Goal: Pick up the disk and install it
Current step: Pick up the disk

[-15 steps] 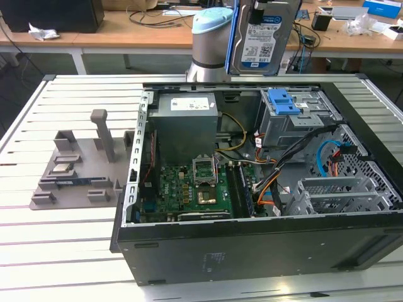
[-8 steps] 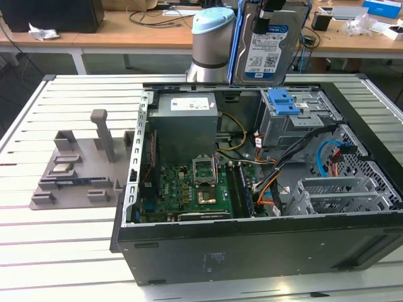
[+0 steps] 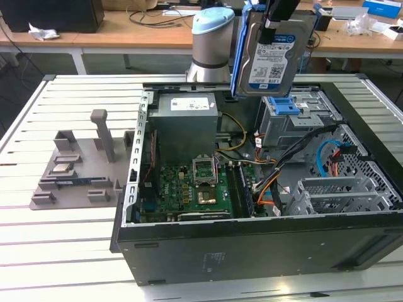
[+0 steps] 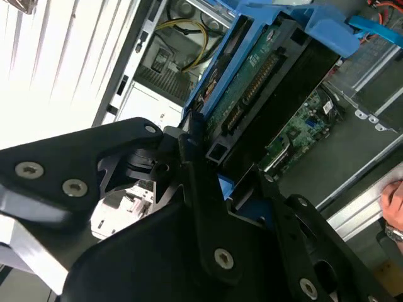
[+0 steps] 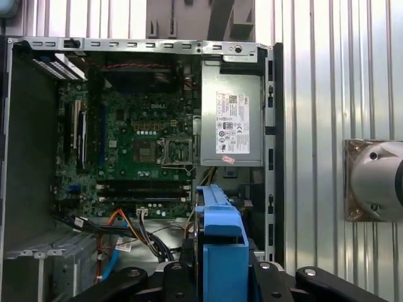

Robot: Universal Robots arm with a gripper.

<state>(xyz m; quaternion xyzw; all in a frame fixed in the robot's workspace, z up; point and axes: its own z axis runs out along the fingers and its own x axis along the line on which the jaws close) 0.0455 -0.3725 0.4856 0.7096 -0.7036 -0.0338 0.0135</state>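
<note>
The disk (image 3: 275, 56) hangs upright in the air above the back of the open computer case (image 3: 252, 245), its white-and-blue label facing the exterior view. A blue plastic frame runs along its edges. My gripper (image 3: 277, 22) is shut on the top end of the disk. In the second wrist view the disk (image 4: 252, 82) shows its green circuit-board side, clamped in my black gripper (image 4: 217, 160). In the first wrist view the disk's blue frame edge (image 5: 220, 233) sticks out over the case interior.
Below the disk sits a grey drive cage with a blue clip (image 3: 283, 106). The power supply box (image 3: 187, 110), motherboard (image 3: 189, 185) and loose cables (image 3: 277, 182) lie inside the case. A grey fixture (image 3: 82, 170) stands on the slatted table. A person's hand (image 4: 393, 198) rests by the case.
</note>
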